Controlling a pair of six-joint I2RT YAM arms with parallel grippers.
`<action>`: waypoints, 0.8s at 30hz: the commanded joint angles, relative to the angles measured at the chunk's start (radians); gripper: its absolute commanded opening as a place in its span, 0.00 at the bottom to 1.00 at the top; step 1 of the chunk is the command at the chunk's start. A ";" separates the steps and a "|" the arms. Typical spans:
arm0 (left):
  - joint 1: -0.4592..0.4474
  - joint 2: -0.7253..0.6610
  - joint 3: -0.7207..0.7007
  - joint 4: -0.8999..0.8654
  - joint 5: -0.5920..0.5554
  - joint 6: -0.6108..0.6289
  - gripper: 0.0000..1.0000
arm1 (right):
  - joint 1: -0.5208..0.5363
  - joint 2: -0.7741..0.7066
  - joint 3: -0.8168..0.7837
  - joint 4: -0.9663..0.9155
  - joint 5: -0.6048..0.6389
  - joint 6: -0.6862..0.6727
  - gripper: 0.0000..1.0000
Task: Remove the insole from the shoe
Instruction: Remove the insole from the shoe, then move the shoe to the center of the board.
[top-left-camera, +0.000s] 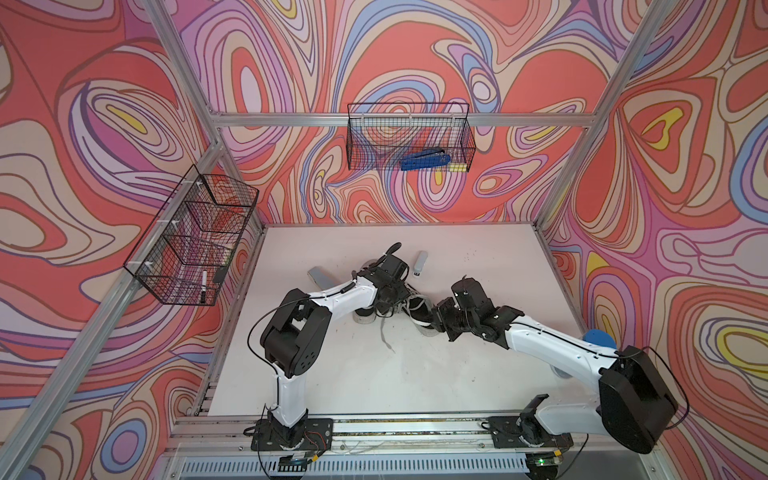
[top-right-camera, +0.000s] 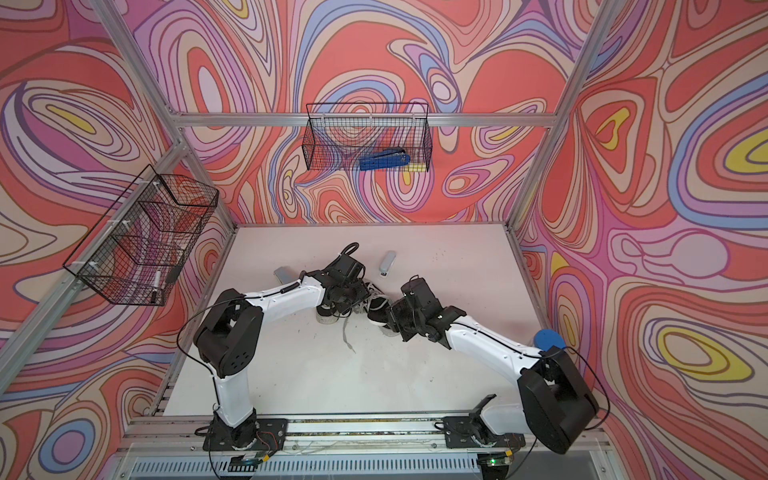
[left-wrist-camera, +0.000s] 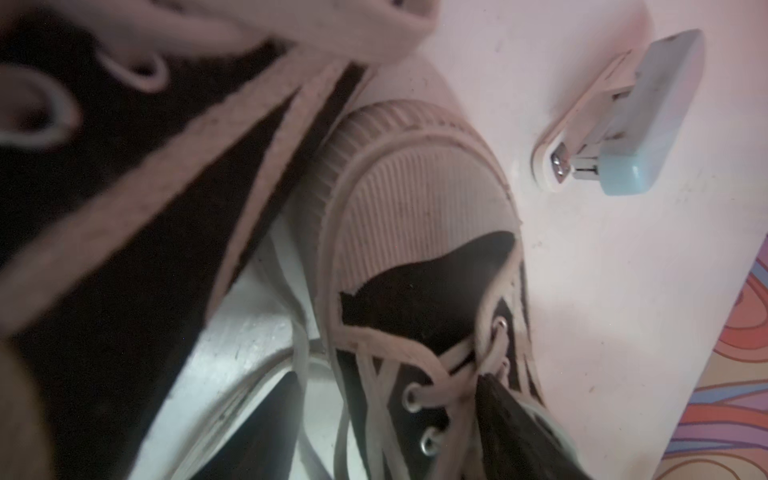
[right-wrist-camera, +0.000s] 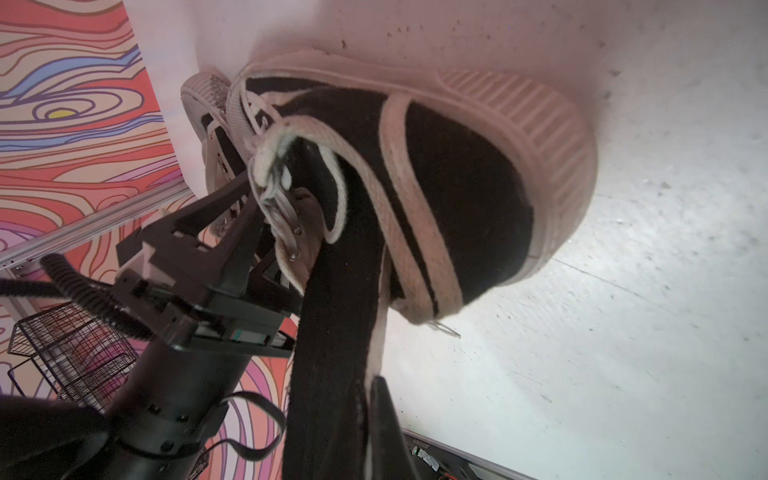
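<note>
Two black canvas shoes with white soles lie side by side mid-table, one to the left (top-left-camera: 365, 313) and one to the right (top-left-camera: 417, 309) (right-wrist-camera: 457, 174). A long black strip with a pale edge, the insole (right-wrist-camera: 332, 332), runs out of the right shoe's opening at the heel. My right gripper (top-left-camera: 439, 318) (right-wrist-camera: 361, 399) is shut on it; one finger (right-wrist-camera: 384, 415) shows beside the strip. My left gripper (top-left-camera: 392, 297) (right-wrist-camera: 249, 195) reaches down among the laces (left-wrist-camera: 374, 374) between the shoes. Its fingers stand apart and their tips are in view over the laces.
A pale blue-grey stapler (top-left-camera: 420, 264) (left-wrist-camera: 640, 124) lies just beyond the shoes. A grey flat piece (top-left-camera: 318, 276) shows behind the left arm. One lace (top-left-camera: 384, 336) trails toward the front. A blue object (top-left-camera: 598, 338) sits behind the right arm. Wire baskets (top-left-camera: 409, 137) (top-left-camera: 195, 237) hang on the walls.
</note>
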 joint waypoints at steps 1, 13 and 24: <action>0.000 0.044 0.050 -0.060 -0.051 -0.021 0.62 | 0.002 -0.045 0.023 -0.027 -0.034 -0.045 0.00; 0.004 0.183 0.222 -0.179 -0.110 0.080 0.41 | 0.002 -0.224 0.211 -0.399 -0.049 -0.309 0.00; -0.027 0.345 0.503 -0.223 -0.065 0.220 0.27 | 0.001 -0.386 0.456 -0.759 0.310 -0.668 0.00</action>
